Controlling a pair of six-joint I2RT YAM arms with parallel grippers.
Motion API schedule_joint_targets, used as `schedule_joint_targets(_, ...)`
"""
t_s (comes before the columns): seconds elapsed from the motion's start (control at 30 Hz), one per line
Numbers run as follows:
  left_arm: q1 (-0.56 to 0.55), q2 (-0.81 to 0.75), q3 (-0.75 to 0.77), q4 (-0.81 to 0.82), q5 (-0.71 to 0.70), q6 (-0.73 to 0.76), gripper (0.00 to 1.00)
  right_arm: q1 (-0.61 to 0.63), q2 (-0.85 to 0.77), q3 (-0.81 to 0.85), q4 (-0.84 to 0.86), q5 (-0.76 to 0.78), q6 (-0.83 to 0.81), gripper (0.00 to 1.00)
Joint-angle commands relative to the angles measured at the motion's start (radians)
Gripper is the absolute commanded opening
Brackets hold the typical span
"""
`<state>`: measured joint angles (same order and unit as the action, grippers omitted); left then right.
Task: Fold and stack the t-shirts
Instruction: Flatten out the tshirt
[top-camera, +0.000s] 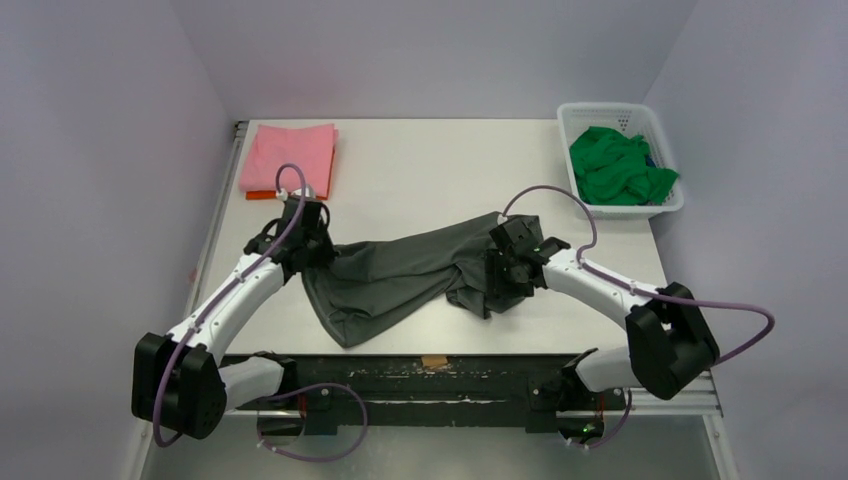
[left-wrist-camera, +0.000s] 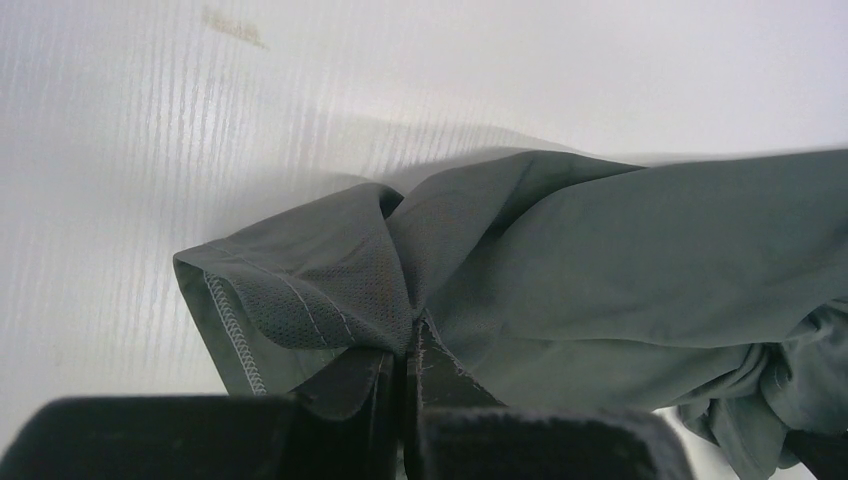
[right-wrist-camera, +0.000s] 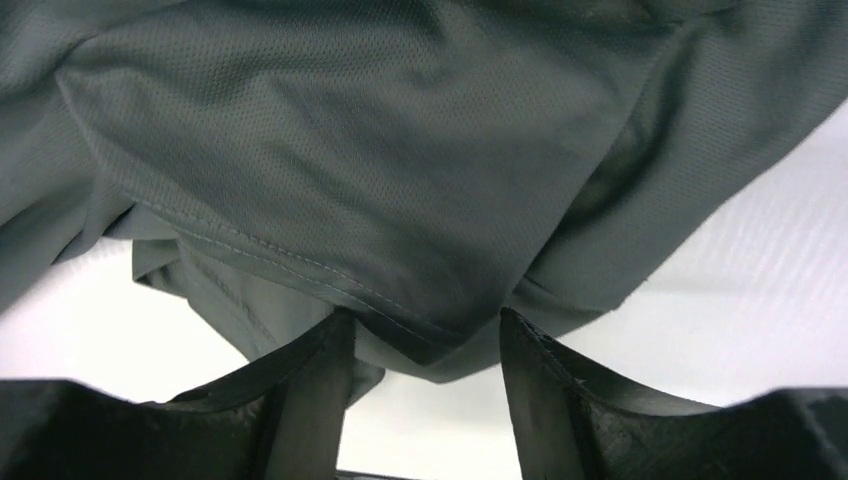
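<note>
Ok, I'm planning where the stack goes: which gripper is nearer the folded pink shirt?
Left. The left gripper, shut on the grey shirt, sits close by the pink shirt, on the robot's side; the right gripper is far across, toward the basket.

Centre of the frame, grey shirt (top-camera: 400, 275): soft matt cloth, fine pinhole mesh up close, hems double-stitched. Upper left, pink shirt (top-camera: 290, 155): smooth matt cloth, over an orange shirt (top-camera: 262, 194) of like finish. Upper right, green shirt (top-camera: 615, 165): matt, crumpled cloth inside a basket (top-camera: 600, 108) of white plastic lattice, slightly shiny. Table (top-camera: 430, 170): white, smooth, faintly ribbed, with a mild sheen. Left gripper (left-wrist-camera: 410, 345) and right gripper (right-wrist-camera: 425, 318): matt black, rough along the edges. Arms (top-camera: 235, 295): glossy white plastic shells, matt black joints, smooth purple cables (top-camera: 545, 188).
</note>
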<state>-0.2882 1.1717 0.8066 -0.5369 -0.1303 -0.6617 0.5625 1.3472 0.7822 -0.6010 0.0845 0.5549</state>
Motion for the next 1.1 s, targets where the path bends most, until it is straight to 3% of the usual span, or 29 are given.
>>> schedule_joint_targets(0.0,0.004,-0.029,-0.003,0.028,-0.003,-0.009,0.0,0.006,0.042,-0.007,0.084,-0.01,0.03,0.5)
schedule_joint_targets(0.17,0.004,-0.039,0.0,0.019,-0.007,-0.012,0.0,0.011,0.023,0.008,0.095,-0.004,0.039,0.19)
schedule_joint_targets(0.33,0.005,-0.071,-0.007,0.013,-0.018,-0.018,0.0,0.011,-0.049,0.026,0.035,0.065,0.044,0.0)
schedule_joint_targets(0.8,0.004,-0.341,0.199,-0.081,-0.005,0.031,0.0,0.01,-0.427,0.321,-0.094,0.301,-0.021,0.0)
schedule_joint_targets(1.07,0.005,-0.522,0.451,-0.124,0.08,0.09,0.0,0.01,-0.536,0.642,-0.079,0.22,-0.158,0.0)
